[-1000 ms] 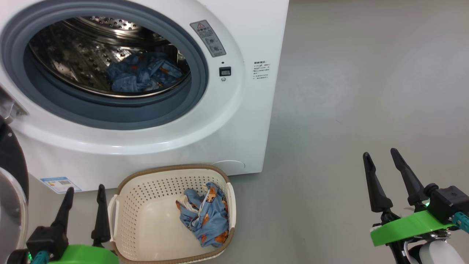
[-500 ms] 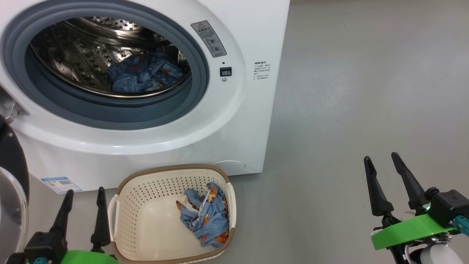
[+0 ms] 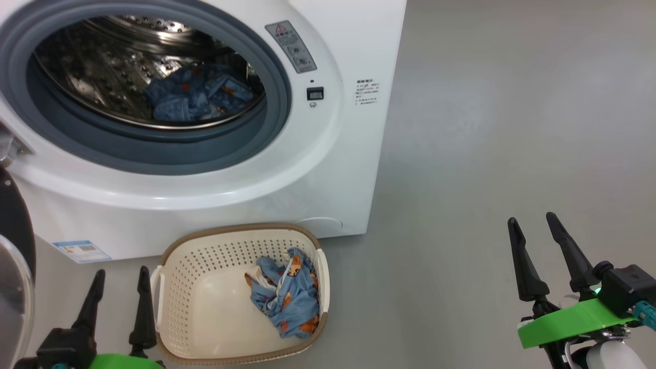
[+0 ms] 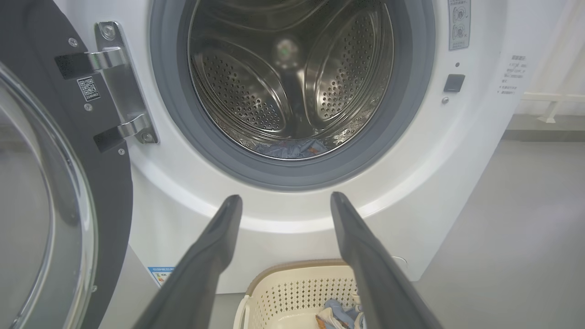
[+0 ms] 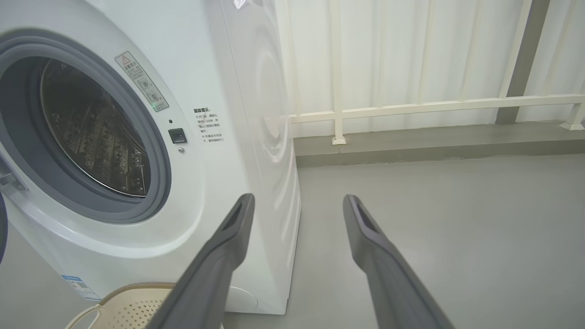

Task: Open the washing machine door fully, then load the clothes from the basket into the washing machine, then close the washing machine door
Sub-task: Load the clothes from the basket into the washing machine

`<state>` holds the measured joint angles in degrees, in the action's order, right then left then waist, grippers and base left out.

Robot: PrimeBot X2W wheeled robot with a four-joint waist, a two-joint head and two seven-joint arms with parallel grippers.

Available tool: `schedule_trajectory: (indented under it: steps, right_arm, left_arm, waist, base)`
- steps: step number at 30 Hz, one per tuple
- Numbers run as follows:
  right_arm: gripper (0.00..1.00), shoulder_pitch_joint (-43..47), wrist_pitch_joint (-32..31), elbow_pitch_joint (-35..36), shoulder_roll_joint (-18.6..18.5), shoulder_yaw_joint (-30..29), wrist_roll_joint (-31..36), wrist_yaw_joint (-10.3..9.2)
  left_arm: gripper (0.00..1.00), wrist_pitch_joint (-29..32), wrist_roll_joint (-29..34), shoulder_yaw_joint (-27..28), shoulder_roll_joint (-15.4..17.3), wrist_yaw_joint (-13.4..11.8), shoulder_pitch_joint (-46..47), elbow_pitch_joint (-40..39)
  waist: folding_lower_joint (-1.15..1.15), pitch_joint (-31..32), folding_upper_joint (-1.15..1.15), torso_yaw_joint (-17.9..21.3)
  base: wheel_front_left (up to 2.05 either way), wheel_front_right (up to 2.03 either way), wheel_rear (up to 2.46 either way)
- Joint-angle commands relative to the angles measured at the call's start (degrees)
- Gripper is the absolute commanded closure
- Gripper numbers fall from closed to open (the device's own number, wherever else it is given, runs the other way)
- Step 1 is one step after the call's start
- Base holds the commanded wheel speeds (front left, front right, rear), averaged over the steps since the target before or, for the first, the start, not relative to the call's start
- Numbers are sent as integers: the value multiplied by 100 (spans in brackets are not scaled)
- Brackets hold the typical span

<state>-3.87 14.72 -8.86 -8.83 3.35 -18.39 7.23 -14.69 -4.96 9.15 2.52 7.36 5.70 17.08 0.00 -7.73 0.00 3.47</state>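
Head view first: the washing machine [image 3: 328,169] stands wide open, its door [image 3: 14,256] swung out to the far left edge. Down in the steel drum [image 3: 102,77] lies one blue garment [image 3: 197,97], crumpled at the bottom. On the grey floor [image 3: 487,128] right in front of the machine sits the basket [image 3: 174,297], and a second garment [image 3: 287,302] is bunched against its right-hand wall. The left gripper [image 3: 122,272] hangs just beside the basket's left handle, fingers spread and holding nothing. The right gripper [image 3: 531,219] is well off to the right over bare floor, spread too and empty. Over to the left wrist view: the two fingers fan apart with nothing between them, pointing at the machine's front below the grey gasket [image 4: 292,176]. The door's metal hinge [image 4: 121,82] shows on the left, the first garment peeks over the drum's lip, and the basket with the second garment sits low between the fingers. Right wrist view: fingers parted and empty, aimed past the machine's right corner towards a white railing [image 5: 411,107], a corner of the basket at bottom left.
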Motion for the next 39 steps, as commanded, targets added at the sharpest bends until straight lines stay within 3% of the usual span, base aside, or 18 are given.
schedule_trajectory:
  steps: [1,18,28,39]
  right_arm:
    - [0,-117,28,174,-47,83,-70,25]
    - [0,-684,28,344,107,-58,-22,25]
    - [0,-1182,28,458,255,-51,0,25]
    - [0,-1657,28,530,427,21,-15,25]
  left_arm:
    - [0,-30,-67,130,55,-2,127,-52]
    - [0,-30,-494,-506,38,10,1075,1468]
    - [0,-30,-967,-1417,397,12,2215,2776]
    - [0,-22,-1675,-2820,807,13,3361,4033]
  waist:
    - [0,-107,0,6]
    - [0,-1340,0,132]
    - [0,-2189,0,318]
    - [0,-2993,0,578]
  base:
    - [0,0,0]
    - [0,0,0]
    - [0,0,0]
    - [0,0,0]
